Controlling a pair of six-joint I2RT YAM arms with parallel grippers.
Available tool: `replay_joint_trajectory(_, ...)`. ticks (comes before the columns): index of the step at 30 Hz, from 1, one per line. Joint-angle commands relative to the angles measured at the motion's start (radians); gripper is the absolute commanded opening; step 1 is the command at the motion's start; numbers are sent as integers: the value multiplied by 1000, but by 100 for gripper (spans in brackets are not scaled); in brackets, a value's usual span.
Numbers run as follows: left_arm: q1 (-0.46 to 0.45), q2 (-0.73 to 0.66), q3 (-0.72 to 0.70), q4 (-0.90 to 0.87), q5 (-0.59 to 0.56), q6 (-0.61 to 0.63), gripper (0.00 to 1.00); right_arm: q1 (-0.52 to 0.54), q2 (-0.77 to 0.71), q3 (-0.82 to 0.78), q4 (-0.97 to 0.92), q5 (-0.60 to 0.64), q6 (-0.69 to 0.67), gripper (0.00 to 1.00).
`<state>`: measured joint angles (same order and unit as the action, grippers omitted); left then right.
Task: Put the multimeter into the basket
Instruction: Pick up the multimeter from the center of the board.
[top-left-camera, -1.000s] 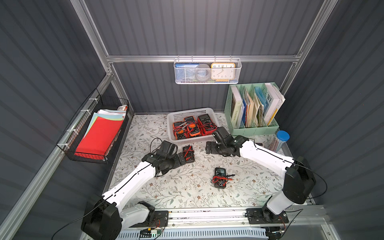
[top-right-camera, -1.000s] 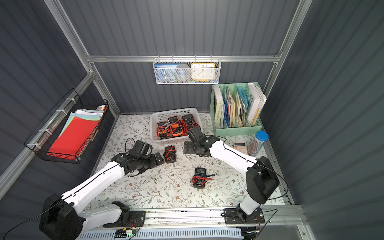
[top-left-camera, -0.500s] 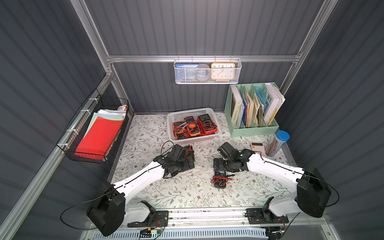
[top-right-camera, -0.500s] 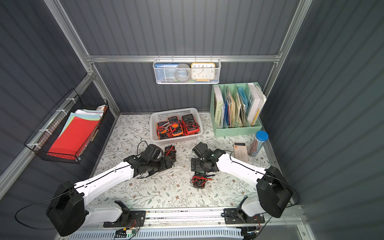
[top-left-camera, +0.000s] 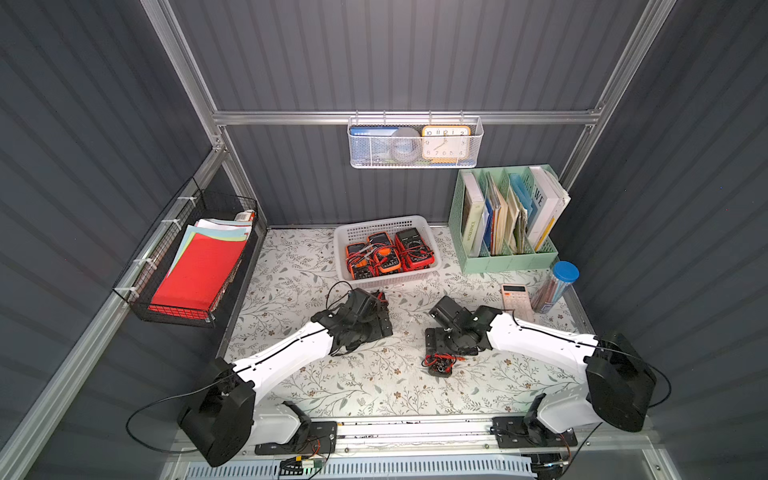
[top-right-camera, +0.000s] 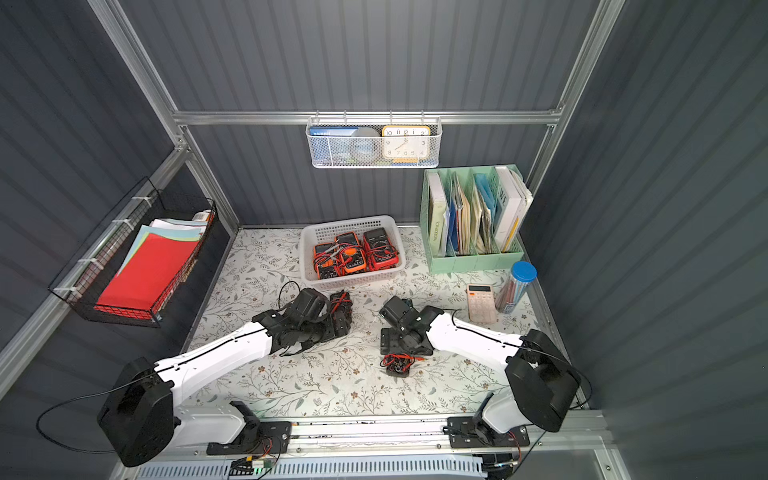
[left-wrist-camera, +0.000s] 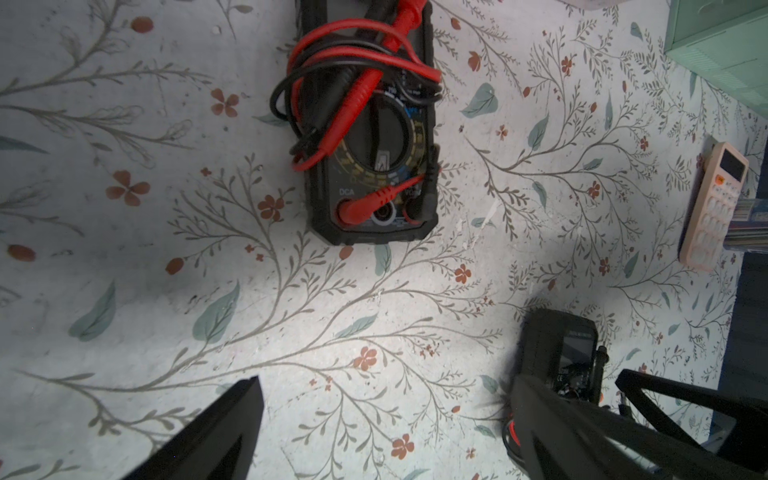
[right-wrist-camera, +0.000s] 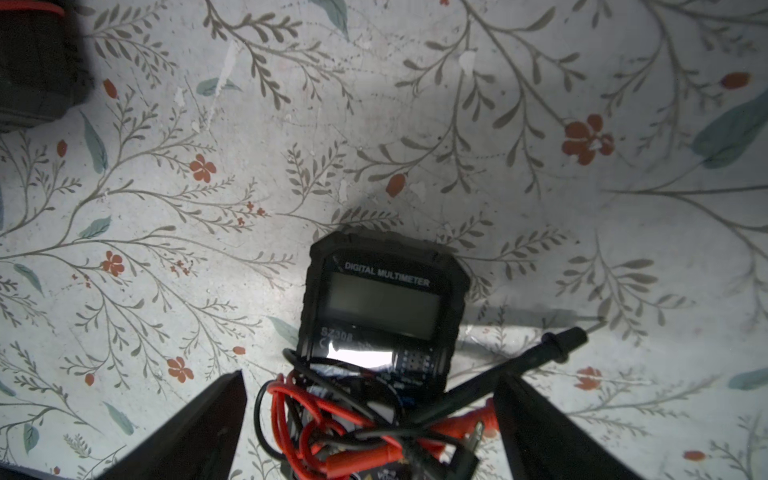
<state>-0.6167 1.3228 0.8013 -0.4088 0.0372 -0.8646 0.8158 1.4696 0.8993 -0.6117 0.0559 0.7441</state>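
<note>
The right fingers (right-wrist-camera: 199, 432), wide open and empty, flank the near multimeter (right-wrist-camera: 380, 307), seemingly to grip it for the far basket (top-left-camera: 374, 230); the left fingers (left-wrist-camera: 216, 428), equally open, face the far multimeter (left-wrist-camera: 370, 166).

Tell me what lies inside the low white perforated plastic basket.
Inside the low white perforated plastic basket lie three orange and red multimeters side by side, with red and black test leads over them. Whether anything lies beneath them is hidden.

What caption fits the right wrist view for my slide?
Open right gripper poised over a black multimeter with bundled leads on the floral tabletop.
</note>
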Motion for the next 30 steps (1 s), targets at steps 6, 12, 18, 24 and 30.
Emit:
replay_joint_trajectory(6,-4,4,11,0,-20,-6,99,34,63,-22,-13,19,57,99)
replay_joint_trajectory(12,-4,3,13,-1,-21,-4,99,40,127,-31,21,21,63,99)
replay_joint_trajectory(18,-5,8,18,-5,-23,-2,99,41,190,-26,55,15,54,96)
replay_joint_trajectory(24,-5,9,23,-8,-31,-7,99,41,200,-33,69,2,50,83)
replay_joint_trajectory(30,-3,7,36,-22,-47,-19,99,42,153,-25,51,-2,42,70)
